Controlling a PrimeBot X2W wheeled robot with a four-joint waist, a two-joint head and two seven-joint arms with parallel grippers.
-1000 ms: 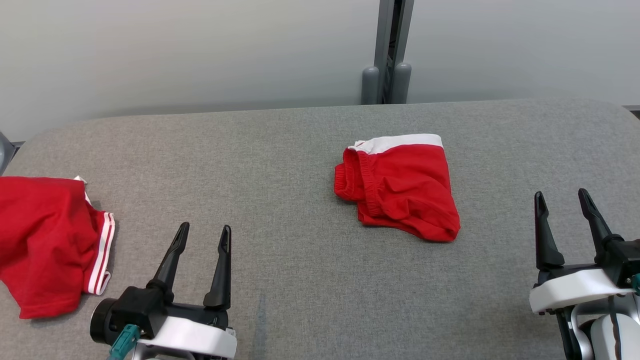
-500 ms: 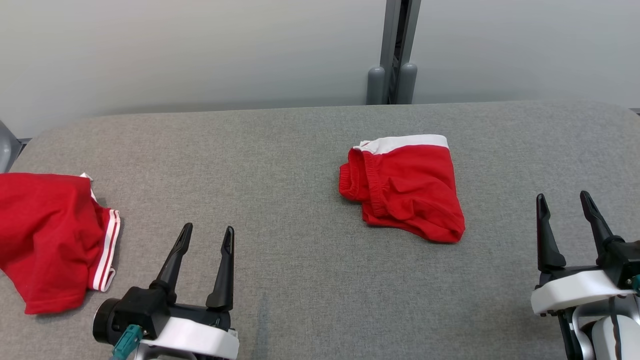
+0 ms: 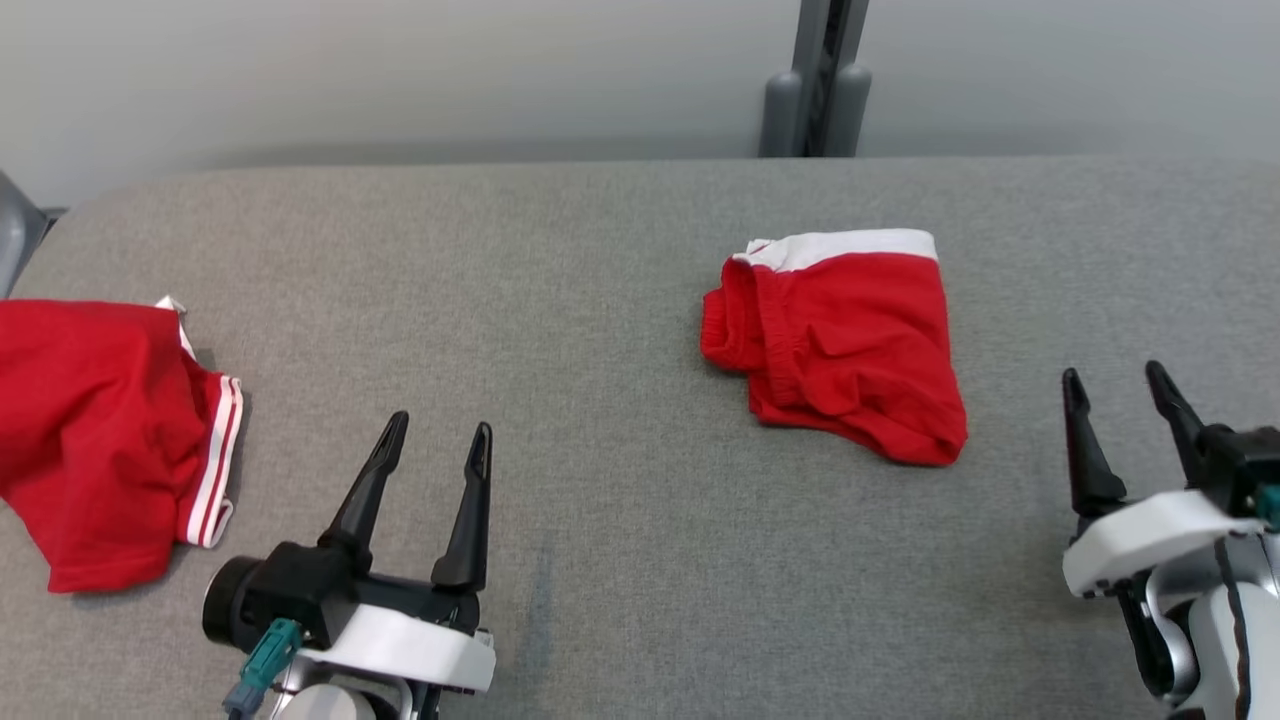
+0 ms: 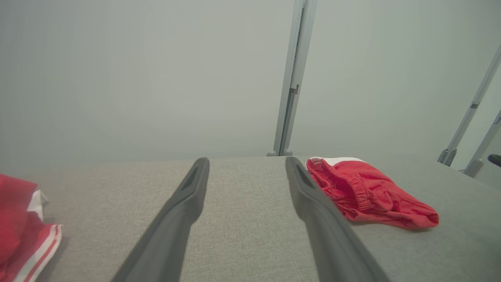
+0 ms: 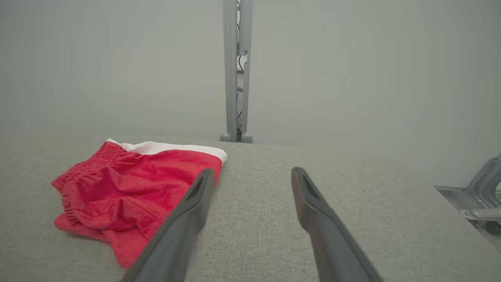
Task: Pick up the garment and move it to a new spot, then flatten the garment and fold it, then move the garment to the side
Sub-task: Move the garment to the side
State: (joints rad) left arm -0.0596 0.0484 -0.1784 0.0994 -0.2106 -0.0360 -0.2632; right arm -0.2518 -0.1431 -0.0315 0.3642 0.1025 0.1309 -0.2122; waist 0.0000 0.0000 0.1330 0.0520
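Observation:
A red garment [image 3: 850, 340] with a white band along its far edge lies folded and a little rumpled on the grey padded table [image 3: 600, 280], right of centre. In the left wrist view the garment [image 4: 364, 192] is to the right of the fingers; in the right wrist view the garment [image 5: 129, 184] is to the left, partly behind one finger. My left gripper [image 3: 442, 422] [image 4: 247, 159] is open over the table's near left. My right gripper [image 3: 1113, 370] [image 5: 253, 170] is open at the near right, apart from the cloth. Both are empty.
A second red garment [image 3: 90, 430] [image 4: 15, 219] with white side stripes lies at the table's left edge. A grey metal post [image 3: 820, 90] stands behind the far edge against a pale wall. Bare grey table lies between the two garments.
The whole head view has shifted, so the camera has moved; the garments lie as before. Both grippers stay open and empty.

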